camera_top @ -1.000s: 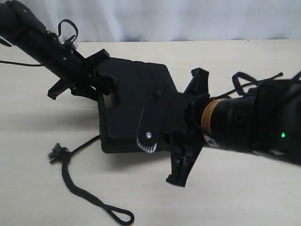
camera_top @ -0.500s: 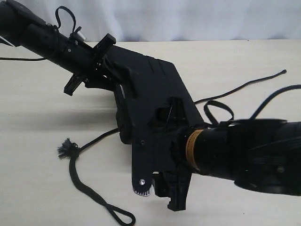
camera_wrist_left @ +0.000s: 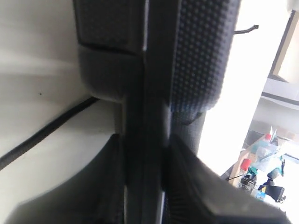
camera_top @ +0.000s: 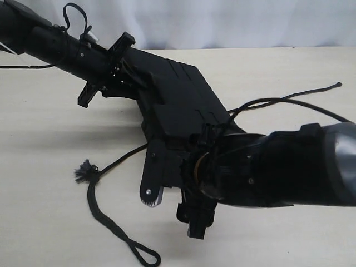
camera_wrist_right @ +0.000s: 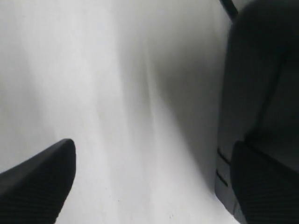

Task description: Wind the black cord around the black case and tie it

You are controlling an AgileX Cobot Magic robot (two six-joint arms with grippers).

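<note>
The black case (camera_top: 177, 100) is tipped up off the table, its left edge clamped in my left gripper (camera_top: 129, 82). In the left wrist view the left gripper (camera_wrist_left: 145, 186) has both fingers pressed against the case's edge (camera_wrist_left: 149, 70). The black cord (camera_top: 94, 203) lies at the front left with its frayed knot (camera_top: 84, 171) and looped strap end (camera_top: 146, 256), passes under the case and runs out right to its knobbed tip (camera_top: 337, 85). My right gripper (camera_top: 167, 194) hangs open at the case's near end. In the right wrist view the right gripper (camera_wrist_right: 149, 186) holds nothing, and the case (camera_wrist_right: 261, 93) is beside one finger.
The pale table (camera_top: 50, 133) carries little else; a white backdrop (camera_top: 222, 22) closes off the far side. The bulky right arm (camera_top: 278, 167) covers the front right. A stretch of cord (camera_wrist_left: 46, 131) lies on the table beside the left gripper.
The left gripper has raised and turned the case's left edge. The right arm has moved down at the case's near end. The right stretch of cord has kept nearly the same shape.
</note>
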